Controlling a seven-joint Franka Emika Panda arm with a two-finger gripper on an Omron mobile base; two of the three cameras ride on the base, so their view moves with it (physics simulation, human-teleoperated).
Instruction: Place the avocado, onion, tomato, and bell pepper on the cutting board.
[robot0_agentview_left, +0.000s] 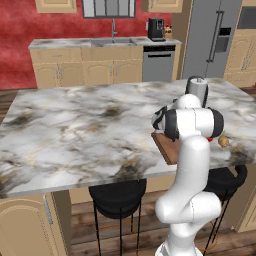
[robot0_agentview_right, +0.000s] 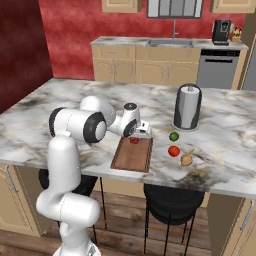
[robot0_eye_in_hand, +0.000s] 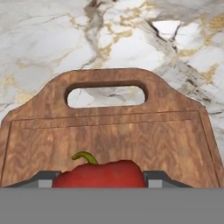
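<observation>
While the gripper (robot0_agentview_right: 137, 136) hangs over the far end of the cutting board (robot0_agentview_right: 132, 156), its two fingertips (robot0_eye_in_hand: 43, 179) stand on either side of the red bell pepper (robot0_eye_in_hand: 99, 174), pressed against its flanks, so the pepper is clamped between them. From the hand view the pepper, with its curled green stem, sits at the lower edge just above the board's wood, short of the board's cut-out handle slot (robot0_eye_in_hand: 106, 96); whether it touches the board or floats slightly over it cannot be told. In the right base view the pepper (robot0_agentview_right: 134, 140) shows as a small red spot at the board's far edge under the hand. Beside the board, to its right on the marble counter (robot0_agentview_right: 75, 100), lie the other three pieces: the green avocado (robot0_agentview_right: 173, 136) farthest back, the red tomato (robot0_agentview_right: 173, 150) just in front of it, and the tan onion (robot0_agentview_right: 187, 159) nearest the counter's front edge, all off the board and near one another without touching. Behind the avocado stands a paper towel holder (robot0_agentview_right: 187, 107). In the left base view the arm hides most of the board (robot0_agentview_left: 167, 148), and the onion (robot0_agentview_left: 223, 141) shows to the right of it.
</observation>
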